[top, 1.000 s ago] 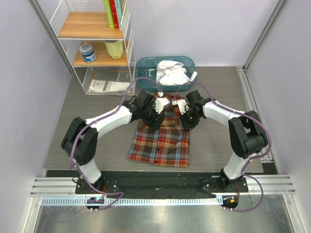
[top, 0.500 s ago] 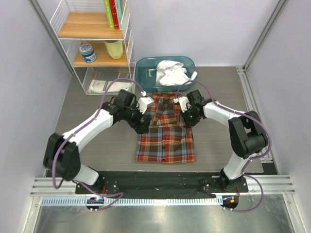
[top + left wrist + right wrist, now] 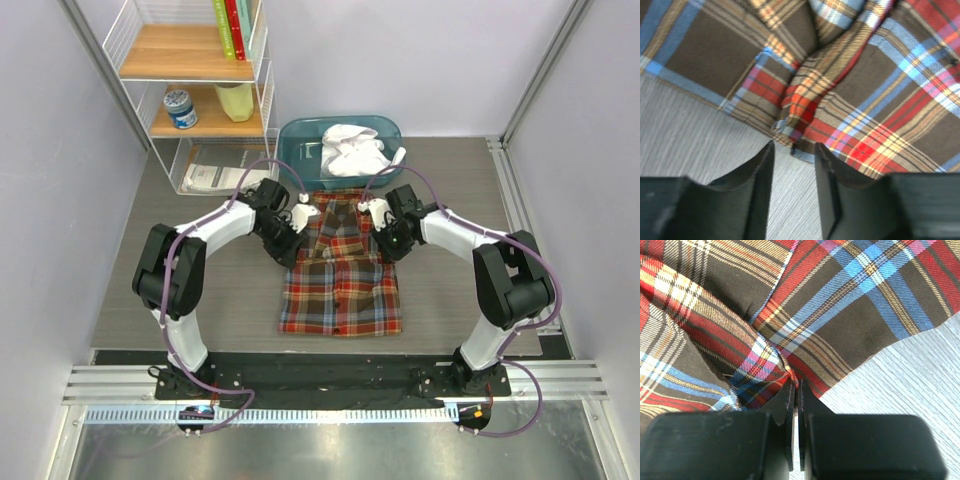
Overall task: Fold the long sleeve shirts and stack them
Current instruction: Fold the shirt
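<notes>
A plaid long sleeve shirt [image 3: 340, 280] in red, brown, blue and yellow lies spread on the grey table, collar end toward the far side. My left gripper [image 3: 297, 222] is at its left edge, about halfway down. In the left wrist view that gripper [image 3: 794, 150] is open, bare table shows between its fingers [image 3: 760, 172], and the plaid edge [image 3: 790, 137] lies just past the tips. My right gripper [image 3: 373, 220] is at the right edge, about halfway down, shut [image 3: 795, 385] on a bunched fold of the plaid [image 3: 765, 370]. A white long sleeve shirt [image 3: 353, 150] lies crumpled in the bin.
A teal bin [image 3: 296, 140] stands just beyond the plaid shirt. A wire shelf unit [image 3: 200, 125] with books, a jar and papers fills the far left corner. Walls close in both sides. A black rail runs along the near edge by the arm bases.
The left gripper moved out to the left and down to the middle of the shirt's left edge, jaws narrower. The shirt lies wider and flatter. The right gripper stayed put.
</notes>
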